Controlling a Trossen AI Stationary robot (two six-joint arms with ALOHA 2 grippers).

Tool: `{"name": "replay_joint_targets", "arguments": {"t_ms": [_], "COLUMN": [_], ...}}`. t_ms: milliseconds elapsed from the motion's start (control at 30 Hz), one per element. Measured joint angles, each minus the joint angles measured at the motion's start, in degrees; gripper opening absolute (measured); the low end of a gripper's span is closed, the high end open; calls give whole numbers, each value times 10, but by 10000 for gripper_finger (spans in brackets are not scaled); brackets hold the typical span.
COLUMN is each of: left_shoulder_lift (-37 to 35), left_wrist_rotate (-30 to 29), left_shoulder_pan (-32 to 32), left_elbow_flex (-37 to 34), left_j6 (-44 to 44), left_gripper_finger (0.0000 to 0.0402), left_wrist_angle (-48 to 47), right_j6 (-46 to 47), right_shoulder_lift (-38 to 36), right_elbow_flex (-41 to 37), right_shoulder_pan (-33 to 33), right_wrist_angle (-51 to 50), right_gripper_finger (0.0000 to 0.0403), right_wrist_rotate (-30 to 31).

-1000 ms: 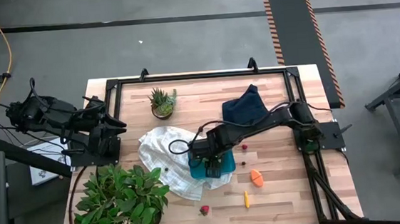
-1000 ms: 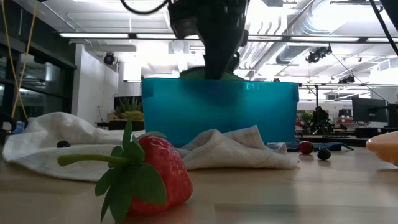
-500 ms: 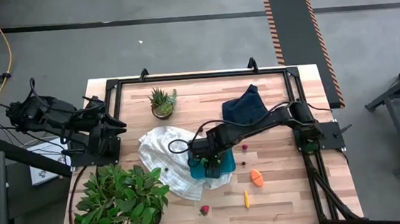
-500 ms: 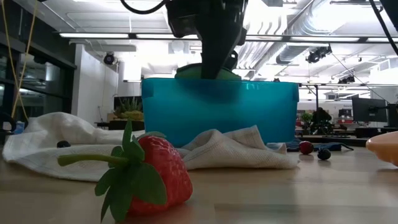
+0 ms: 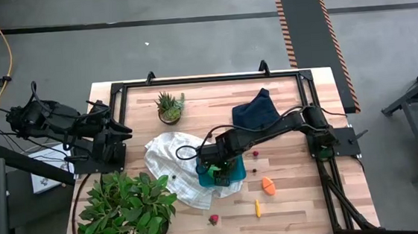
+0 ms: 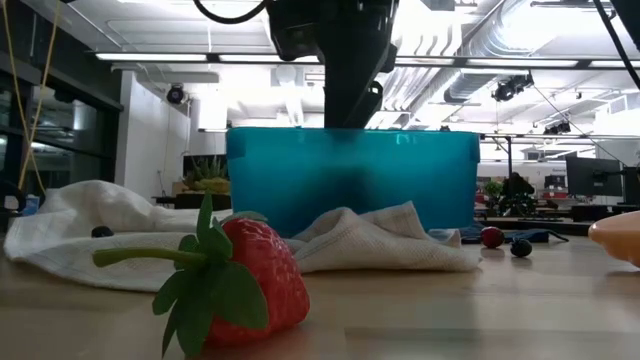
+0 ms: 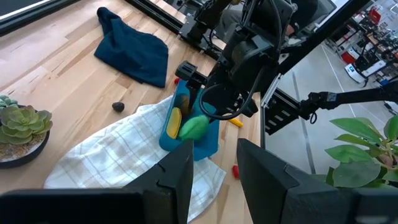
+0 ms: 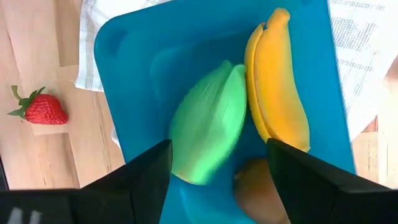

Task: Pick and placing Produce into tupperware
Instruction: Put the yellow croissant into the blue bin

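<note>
Now your right gripper [image 8: 214,163] has opened a little and let the green fruit [image 8: 208,122] drop between its jaws into the tupperware [image 8: 134,37], so that piece is done.

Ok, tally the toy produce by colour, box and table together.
Yellow: 2, banana, small long piece
Green: 1, fruit
Brown: 1, round one
Orange: 1, wedge
Red: 2, strawberry, small berry
Dark: 3, berries
Total: 10
</note>
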Motion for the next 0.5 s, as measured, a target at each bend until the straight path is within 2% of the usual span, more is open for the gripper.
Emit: {"name": "replay_joint_targets", "arguments": {"t_ms": [267,500], "left_shoulder_lift": [0,0], "left_wrist_rotate": [0,0], "left_shoulder_pan": [0,0], "left_elbow_flex": [0,0], "left_j6": [0,1], "left_gripper_finger": [111,111], "left_wrist_angle": [0,0], "right_j6": [5,1], "right_shoulder_lift": [-2,-3], "right_elbow_flex": [5,74], "right_shoulder_pan": [0,0], "right_wrist_angle": [-14,-96], "right_gripper_finger": [252,252], "right_wrist_rotate": [2,7]}}
